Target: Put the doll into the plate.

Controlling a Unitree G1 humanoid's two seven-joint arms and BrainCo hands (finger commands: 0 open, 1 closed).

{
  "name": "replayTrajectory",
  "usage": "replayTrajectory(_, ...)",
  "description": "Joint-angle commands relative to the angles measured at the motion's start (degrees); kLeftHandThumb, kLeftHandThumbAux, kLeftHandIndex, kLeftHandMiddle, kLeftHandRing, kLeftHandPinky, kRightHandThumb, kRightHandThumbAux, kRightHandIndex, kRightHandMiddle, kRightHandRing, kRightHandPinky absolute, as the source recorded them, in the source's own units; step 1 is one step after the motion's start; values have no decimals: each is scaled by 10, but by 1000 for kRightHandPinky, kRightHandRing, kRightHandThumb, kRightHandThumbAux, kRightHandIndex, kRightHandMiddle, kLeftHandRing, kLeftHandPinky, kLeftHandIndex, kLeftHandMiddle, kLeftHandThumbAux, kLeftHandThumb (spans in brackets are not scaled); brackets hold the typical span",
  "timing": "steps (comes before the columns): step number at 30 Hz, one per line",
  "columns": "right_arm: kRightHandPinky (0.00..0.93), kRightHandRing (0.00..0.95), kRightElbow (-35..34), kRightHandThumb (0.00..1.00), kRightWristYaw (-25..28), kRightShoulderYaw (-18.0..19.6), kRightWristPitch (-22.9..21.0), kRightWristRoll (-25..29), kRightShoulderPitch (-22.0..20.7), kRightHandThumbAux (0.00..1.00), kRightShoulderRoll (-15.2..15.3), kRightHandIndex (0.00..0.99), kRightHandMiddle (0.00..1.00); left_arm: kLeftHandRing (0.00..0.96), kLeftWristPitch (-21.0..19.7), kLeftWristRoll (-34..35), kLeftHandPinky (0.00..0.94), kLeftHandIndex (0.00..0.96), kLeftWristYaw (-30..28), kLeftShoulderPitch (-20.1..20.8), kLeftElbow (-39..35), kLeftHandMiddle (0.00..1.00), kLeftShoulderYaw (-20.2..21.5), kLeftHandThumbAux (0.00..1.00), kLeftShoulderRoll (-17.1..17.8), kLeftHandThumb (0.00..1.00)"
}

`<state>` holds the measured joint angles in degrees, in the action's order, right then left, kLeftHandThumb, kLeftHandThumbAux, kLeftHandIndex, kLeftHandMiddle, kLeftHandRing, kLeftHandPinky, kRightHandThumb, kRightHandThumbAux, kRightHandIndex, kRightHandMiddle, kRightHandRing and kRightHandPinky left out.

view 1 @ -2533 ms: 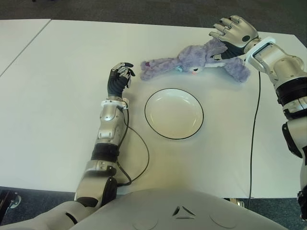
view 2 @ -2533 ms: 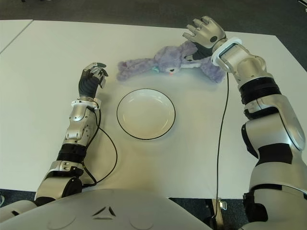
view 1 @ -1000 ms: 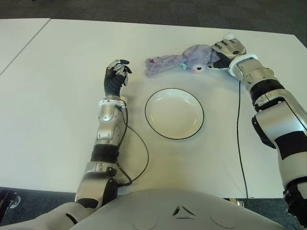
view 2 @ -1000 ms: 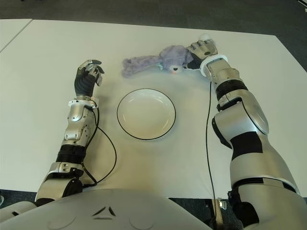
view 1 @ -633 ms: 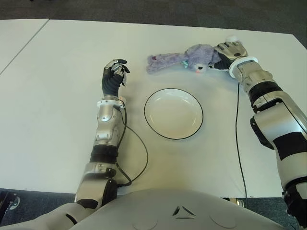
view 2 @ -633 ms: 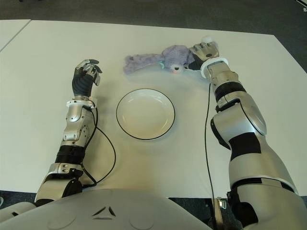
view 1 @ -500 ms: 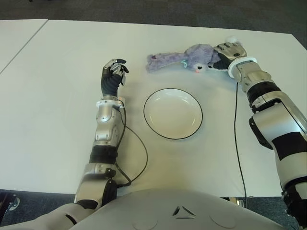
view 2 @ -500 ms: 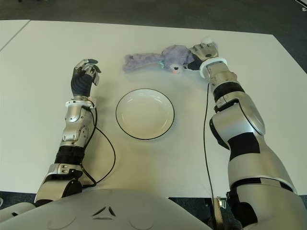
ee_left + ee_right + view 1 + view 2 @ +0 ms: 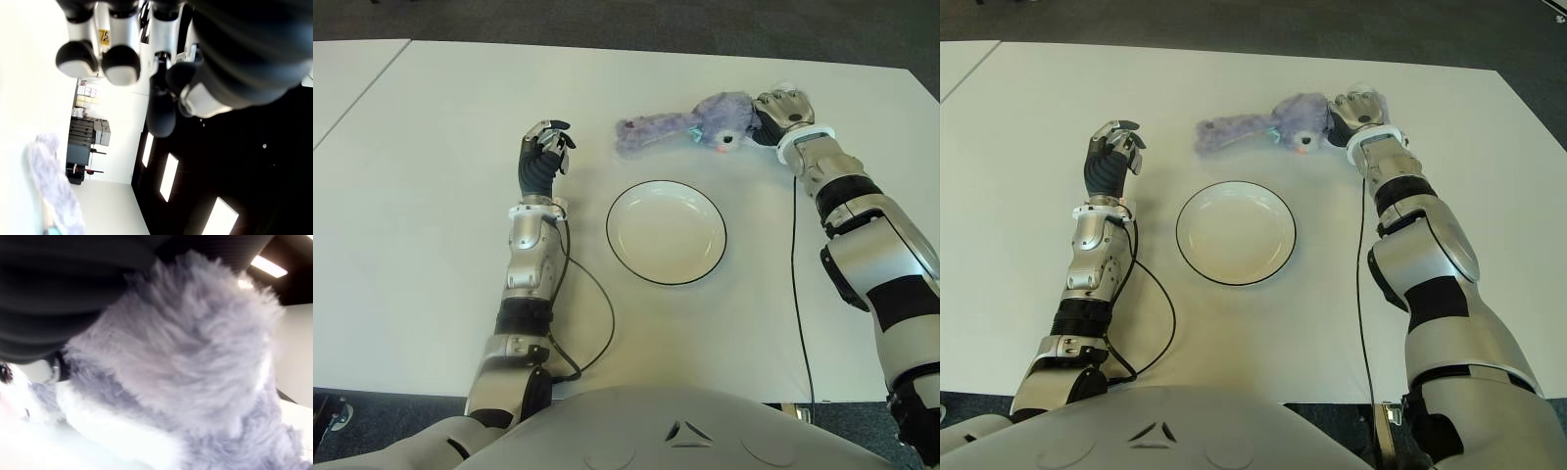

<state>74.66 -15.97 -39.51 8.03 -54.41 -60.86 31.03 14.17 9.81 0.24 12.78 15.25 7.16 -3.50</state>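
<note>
White with a thin dark rim, the plate (image 9: 666,232) sits on the pale table (image 9: 421,196) and holds nothing. Beyond the plate, on its far side and clear of the rim, lies the purple plush doll (image 9: 695,121), stretched lengthwise with its long ears trailing toward the plate's left and its rounder body toward the plate's right.

The right hand (image 9: 779,108) is at the doll's right end, beyond and to the right of the plate, with its fingers curled into the fur; the right wrist view is filled with purple and white fluff (image 9: 186,372) pressed close against the dark palm, and the hand is still closing on the doll's body. The doll is still lying on the table.

The left hand (image 9: 540,157) shows to the left of the plate, raised on its forearm with the palm turned inward. Its fingers (image 9: 117,58) are loosely bent, apart from one another, and grip nothing. It is well apart from the doll's ear end.
</note>
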Motion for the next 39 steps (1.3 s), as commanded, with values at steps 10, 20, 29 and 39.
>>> replayTrajectory(10,481,435,18,999,-55,51,23,66,77,672,-7,703,432,893,-9,-6,869,441,0,-85,33,890,5,706,-7,708)
replayTrajectory(20,786,493,-21,1000,-101,94,60,106,93,641,4,888,452,893,-10,3,869,441,-11,-82,36,889,6,706,-9,708)
replayTrajectory(29,841,498,-73,1000,-109,155,50,161,118,635,2,898,460,892,-15,4,869,441,-11,-83,36,888,6,706,-8,709)
replayTrajectory(39,855,498,-278,1000,4,251,-38,245,191,633,11,880,464,891,-21,0,868,441,-9,-84,32,888,2,706,-8,708)
